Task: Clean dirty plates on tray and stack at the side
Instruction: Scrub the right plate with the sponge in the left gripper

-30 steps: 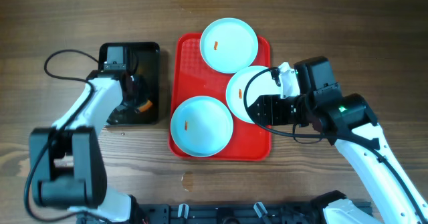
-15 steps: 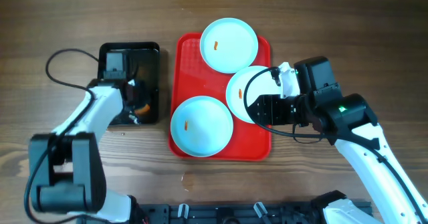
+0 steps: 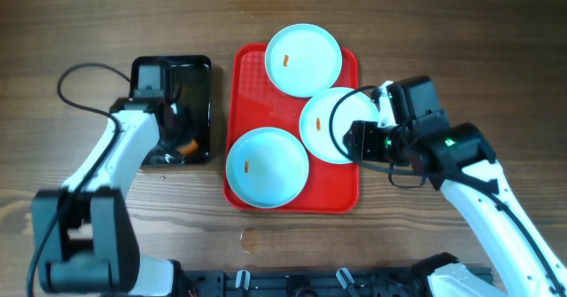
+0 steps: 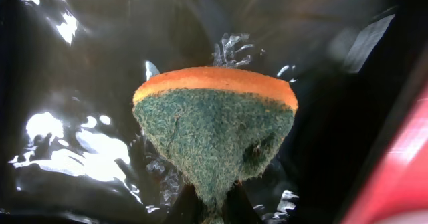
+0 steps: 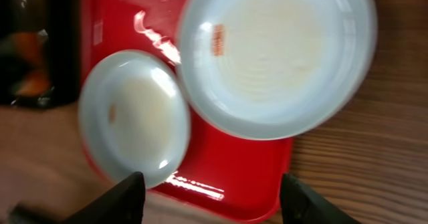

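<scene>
The red tray holds three pale-blue plates: a far one, a right one and a near-left one. The far and near-left plates each show a small orange smear. My right gripper hovers over the right plate's edge. In the right wrist view it is open above the tray's right edge, holding nothing. Ahead of it lie the smeared right plate and the near-left plate. My left gripper is shut on a green-and-orange sponge.
A wet black tray stands left of the red tray, and the left gripper holds the sponge over it. Bare wooden table lies to the right of the red tray. The left arm's cable loops at the far left.
The right gripper has drawn back to the right and turned, uncovering more of the right plate. The left arm shifted slightly over the black tray, sponge still held.
</scene>
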Controlling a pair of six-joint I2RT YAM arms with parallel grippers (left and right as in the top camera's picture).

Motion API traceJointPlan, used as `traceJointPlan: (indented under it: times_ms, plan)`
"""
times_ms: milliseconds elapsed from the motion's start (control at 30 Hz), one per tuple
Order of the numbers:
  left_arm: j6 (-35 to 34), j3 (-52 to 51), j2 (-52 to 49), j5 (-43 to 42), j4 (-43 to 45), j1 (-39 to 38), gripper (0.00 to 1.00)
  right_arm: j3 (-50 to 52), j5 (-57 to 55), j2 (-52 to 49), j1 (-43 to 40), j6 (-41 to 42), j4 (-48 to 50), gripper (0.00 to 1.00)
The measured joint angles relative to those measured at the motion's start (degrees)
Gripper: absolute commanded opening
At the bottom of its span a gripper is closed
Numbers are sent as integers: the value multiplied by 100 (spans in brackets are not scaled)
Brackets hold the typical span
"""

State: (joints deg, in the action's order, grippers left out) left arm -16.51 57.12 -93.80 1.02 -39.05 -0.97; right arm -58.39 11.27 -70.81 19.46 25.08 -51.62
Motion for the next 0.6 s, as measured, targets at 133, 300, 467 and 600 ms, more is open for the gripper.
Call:
traceJointPlan:
  times_ms: [133, 300, 467, 600]
  plan:
    - [-9, 431, 498, -354, 79, -299, 4, 22, -691, -262, -31, 337, 404, 62]
    - [-245, 636, 739, -697, 612, -1152, 4, 22, -940, -782, -417, 275, 975, 57]
    - [-675, 634, 619, -837, 1368, -2076, 4, 22, -538, -1530, -1270, -118, 1226, 46]
    - [-1069, 638, 455, -872, 2050, -2634, 4, 22, -20, -2004, -1705, -490, 1388, 42]
